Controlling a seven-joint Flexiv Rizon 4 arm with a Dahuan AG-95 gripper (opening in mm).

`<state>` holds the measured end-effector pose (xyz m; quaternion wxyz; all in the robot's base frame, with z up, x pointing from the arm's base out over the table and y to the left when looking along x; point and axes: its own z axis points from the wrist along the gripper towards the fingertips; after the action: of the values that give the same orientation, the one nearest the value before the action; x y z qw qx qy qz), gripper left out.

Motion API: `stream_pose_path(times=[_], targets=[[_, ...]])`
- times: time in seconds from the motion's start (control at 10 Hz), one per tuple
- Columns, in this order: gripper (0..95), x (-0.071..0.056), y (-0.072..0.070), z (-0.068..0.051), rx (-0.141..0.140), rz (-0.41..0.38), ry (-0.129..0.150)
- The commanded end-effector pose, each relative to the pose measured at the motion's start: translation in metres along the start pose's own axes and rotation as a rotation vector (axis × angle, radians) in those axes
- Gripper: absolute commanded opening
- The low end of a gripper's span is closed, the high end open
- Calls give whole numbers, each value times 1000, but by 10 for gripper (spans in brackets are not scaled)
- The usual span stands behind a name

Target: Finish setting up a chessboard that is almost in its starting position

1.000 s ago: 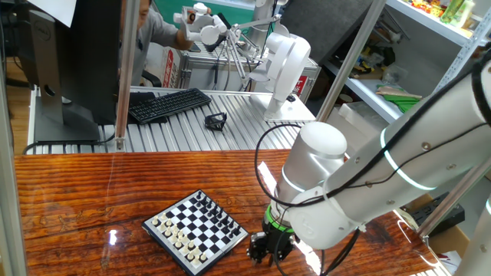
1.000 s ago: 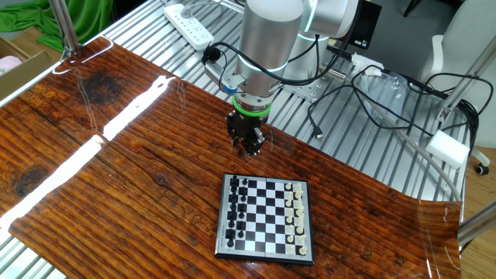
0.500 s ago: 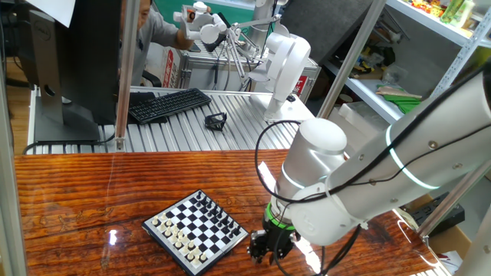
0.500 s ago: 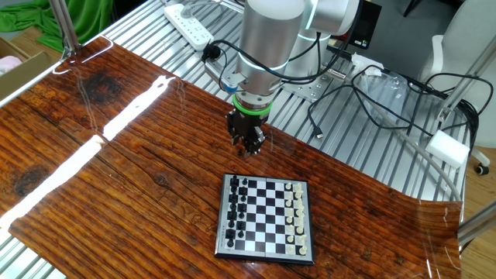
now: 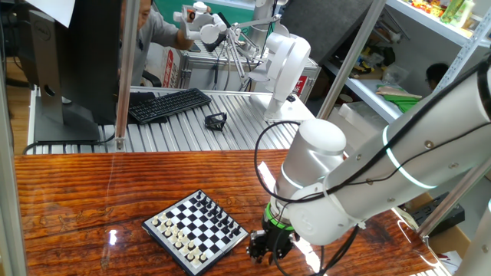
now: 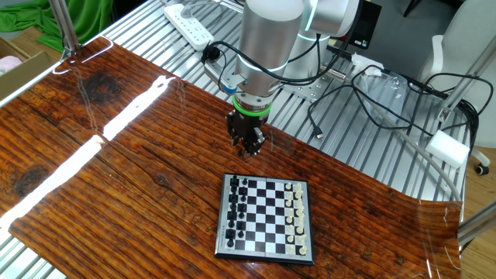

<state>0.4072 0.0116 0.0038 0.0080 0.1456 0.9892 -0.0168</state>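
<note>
The other fixed view: fingers (image 6: 249, 149) beside chessboard (image 6: 266, 215).

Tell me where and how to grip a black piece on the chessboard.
Grip a black piece by its upper body, coming straight down from above. The pieces stand upright and packed in rows on the chessboard, so a side approach would likely knock neighbours. The gripper hangs beside the board, off it; the pieces are too small to tell their shapes.
</note>
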Motion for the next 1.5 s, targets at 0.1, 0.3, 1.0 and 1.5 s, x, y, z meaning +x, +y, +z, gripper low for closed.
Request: stream_pose_path(times=[0.1,0.3,1.0,1.5], targets=[[380,0,-1,-1,-1,-1,-2],[190,1,-1,-1,-3,0,-2],[190,1,-1,-1,-3,-9,-7],[0,1,-1,-1,-2,-21,-12]])
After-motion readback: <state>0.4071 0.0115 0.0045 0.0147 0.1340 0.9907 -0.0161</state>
